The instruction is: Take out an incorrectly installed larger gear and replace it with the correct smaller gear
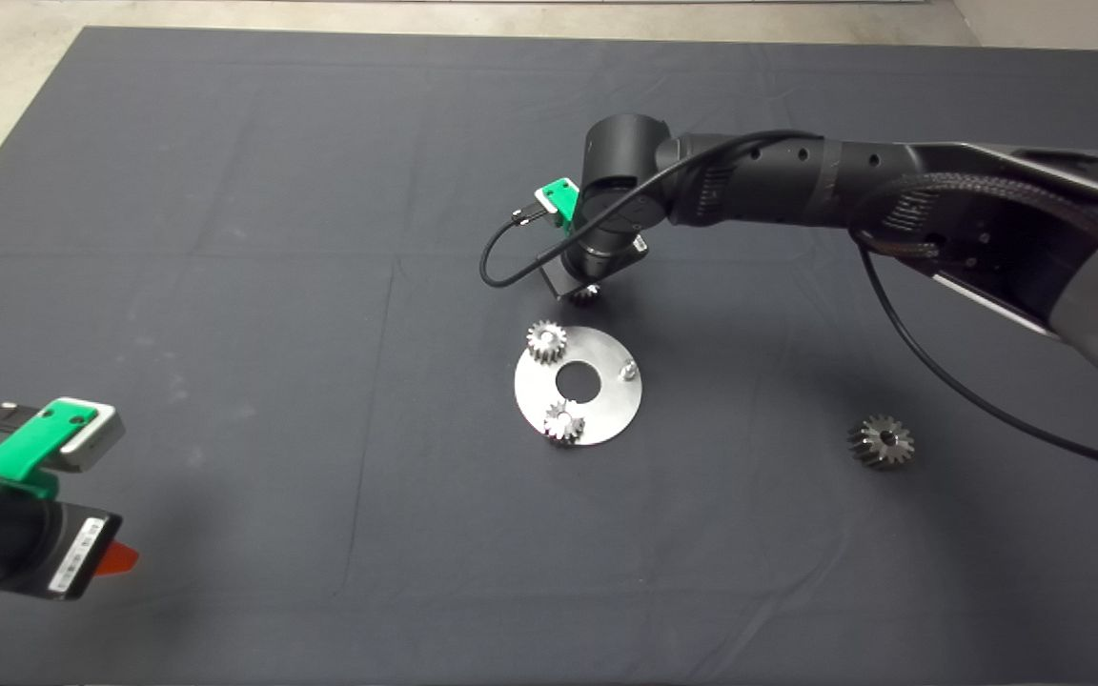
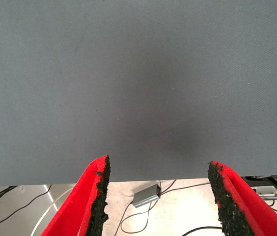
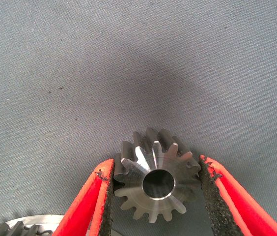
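Note:
The smaller gear (image 1: 586, 293) is a dark-toned steel gear with a dark centre hole. It sits just behind the round steel plate (image 1: 606, 410), between the fingers of my right gripper (image 1: 587, 289). In the right wrist view both black pads press on the teeth of the smaller gear (image 3: 153, 183), so my right gripper (image 3: 154, 167) is shut on it. The larger gear (image 1: 881, 440), cylindrical and dark grey, lies alone on the mat to the right of the plate. My left gripper (image 1: 115, 557) is parked at the lower left, open and empty (image 2: 158, 164).
The plate carries two bright silver small gears, one at its back (image 1: 546, 340) and one at its front (image 1: 563, 420), and a bare pin (image 1: 627, 370) on its right. It has a large centre hole. The plate's edge shows in the right wrist view (image 3: 35, 221). Cables lie on the floor (image 2: 146, 196).

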Robot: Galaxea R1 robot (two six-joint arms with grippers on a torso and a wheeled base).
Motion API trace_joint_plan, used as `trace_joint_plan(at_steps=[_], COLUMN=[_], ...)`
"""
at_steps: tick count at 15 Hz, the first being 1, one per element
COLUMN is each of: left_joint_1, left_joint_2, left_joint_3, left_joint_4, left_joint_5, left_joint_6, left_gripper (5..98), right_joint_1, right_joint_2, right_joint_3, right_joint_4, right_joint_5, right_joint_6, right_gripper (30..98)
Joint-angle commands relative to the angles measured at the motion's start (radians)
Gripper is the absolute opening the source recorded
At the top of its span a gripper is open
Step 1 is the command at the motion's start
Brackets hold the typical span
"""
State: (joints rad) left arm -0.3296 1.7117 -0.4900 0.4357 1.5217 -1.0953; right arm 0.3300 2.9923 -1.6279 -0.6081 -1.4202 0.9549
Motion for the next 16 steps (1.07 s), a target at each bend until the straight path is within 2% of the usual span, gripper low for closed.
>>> trace_joint_plan(at_steps=[1, 2, 4, 5, 6, 8, 10, 13, 16], left_joint_1=[-0.001, 0.0, -0.002, -0.002, -0.002, -0.001, 0.0, -0.001, 0.0], left_joint_2=[-0.003, -0.003, -0.003, -0.003, -0.002, 0.003, 0.004, 0.003, 0.009], left_joint_3=[0.001, -0.001, 0.001, 0.001, 0.001, 0.001, 0.005, 0.01, 0.012], left_joint_4=[0.011, 0.011, 0.011, 0.011, 0.01, 0.009, 0.009, 0.009, 0.008], left_joint_5=[0.057, 0.057, 0.057, 0.057, 0.057, 0.057, 0.057, 0.057, 0.055], left_joint_6=[-0.005, -0.005, -0.005, -0.006, -0.006, -0.006, -0.009, -0.015, -0.023], left_gripper=[49.4, 49.4, 49.4, 49.4, 49.4, 49.4, 49.4, 49.4, 49.4], right_joint_1=[0.031, 0.031, 0.045, 0.067, 0.094, 0.158, 0.229, 0.331, 0.353], right_joint_2=[0.0, 0.0, -0.002, -0.002, -0.005, -0.008, -0.011, -0.045, -0.09], right_joint_3=[0.005, 0.015, 0.064, 0.087, 0.103, 0.108, 0.108, 0.094, 0.093], right_joint_4=[-0.029, -0.029, -0.029, -0.029, -0.023, 0.004, 0.117, 0.342, 0.598], right_joint_5=[-0.034, -0.051, -0.107, -0.141, -0.159, -0.161, -0.161, -0.161, -0.158], right_joint_6=[0.018, 0.025, 0.051, 0.078, 0.099, 0.11, 0.108, 0.11, 0.091], right_gripper=[41.8, 41.1, 39.8, 39.6, 38.8, 38.5, 38.2, 36.5, 35.5])
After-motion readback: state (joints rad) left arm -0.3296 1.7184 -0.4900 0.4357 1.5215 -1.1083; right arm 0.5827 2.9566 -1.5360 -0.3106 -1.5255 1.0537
